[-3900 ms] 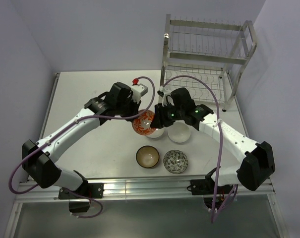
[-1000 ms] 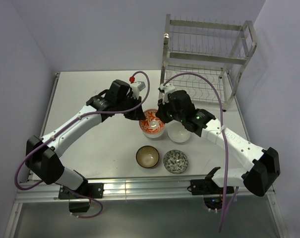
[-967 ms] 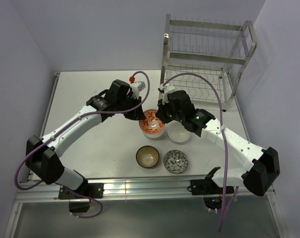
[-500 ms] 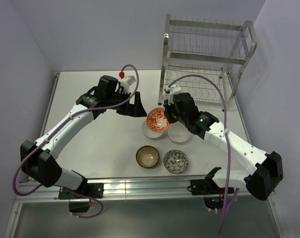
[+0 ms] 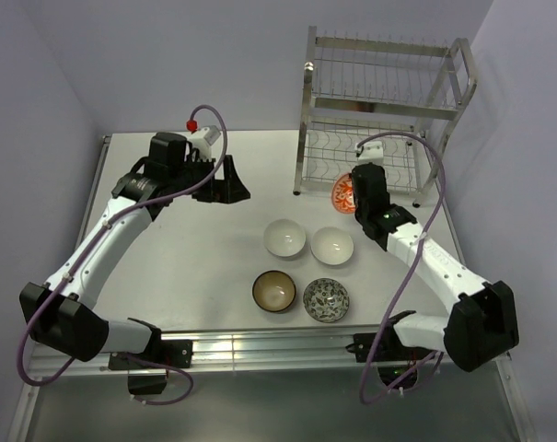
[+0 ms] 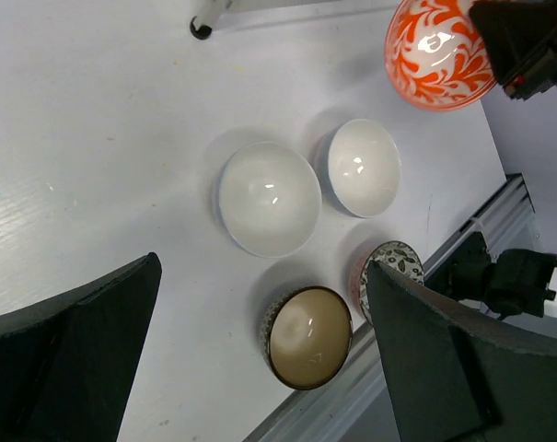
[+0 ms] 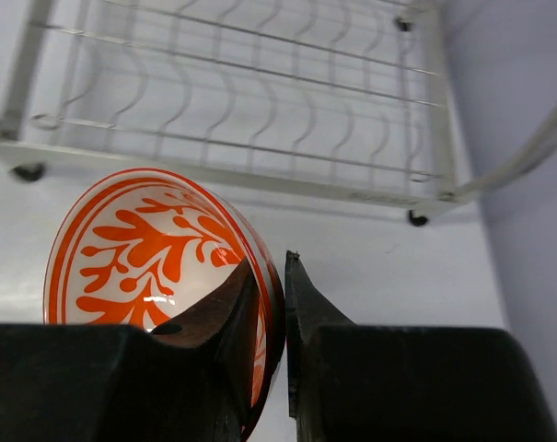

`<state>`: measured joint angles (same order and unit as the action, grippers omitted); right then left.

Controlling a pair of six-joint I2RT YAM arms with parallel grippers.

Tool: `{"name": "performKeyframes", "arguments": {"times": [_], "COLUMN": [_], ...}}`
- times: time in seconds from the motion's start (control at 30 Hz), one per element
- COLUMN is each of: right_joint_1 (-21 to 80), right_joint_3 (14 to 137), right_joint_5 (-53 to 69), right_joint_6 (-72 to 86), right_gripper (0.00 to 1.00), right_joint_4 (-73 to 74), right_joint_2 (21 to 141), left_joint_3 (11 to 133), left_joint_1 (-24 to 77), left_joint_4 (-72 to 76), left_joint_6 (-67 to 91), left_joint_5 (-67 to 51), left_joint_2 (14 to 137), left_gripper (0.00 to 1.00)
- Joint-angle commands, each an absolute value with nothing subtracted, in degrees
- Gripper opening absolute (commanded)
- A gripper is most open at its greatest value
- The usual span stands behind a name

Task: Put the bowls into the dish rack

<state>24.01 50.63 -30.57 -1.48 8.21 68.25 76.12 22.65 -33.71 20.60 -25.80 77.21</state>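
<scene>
My right claw (image 7: 271, 276) pinches orange bowl (image 7: 140, 249) near rack (image 5: 379, 106), none loaded; four bowls (image 5: 284, 238) wait; left claw (image 5: 228, 189) spread wide, empty.

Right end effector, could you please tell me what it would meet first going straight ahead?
Probably the dish rack's lower front rail; the right end effector grips the orange bowl, depth unclear.

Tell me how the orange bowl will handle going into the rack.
Probably stiff and breakable: the orange bowl looks like glazed ceramic. Its gloss suggests it could slip, since the right claw pinches only its rim. Held on edge, it may swing if it bumps the dish rack wires.
</scene>
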Motion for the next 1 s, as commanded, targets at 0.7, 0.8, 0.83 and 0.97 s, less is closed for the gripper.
{"name": "performKeyframes", "arguments": {"times": [0.7,0.8,0.83,0.97], "right_joint_1": [10.64,10.02,9.85,9.41], "right_joint_3": [59.32,60.38,60.47,59.77], "right_joint_5": [-43.33,-43.85,-43.77,-43.68], "right_joint_6": [-5.36,-4.92,-4.83,-5.18], "right_gripper": [0.0,0.0,0.0,0.0], "right_joint_4": [-16.08,-16.52,-16.96,-18.72], "right_joint_2": [89.02,90.79,90.97,91.23], "left_joint_3": [73.83,73.3,73.13,72.69], "left_joint_1": [20.13,19.95,19.78,19.51], "left_joint_4": [-32.08,-31.64,-31.47,-30.94], "left_joint_6": [16.17,16.0,16.0,15.65], "left_joint_5": [-20.83,-20.92,-21.09,-21.44], "left_joint_2": [73.57,73.56,73.74,73.92], "left_gripper": [1.0,0.99,0.99,0.99]}}
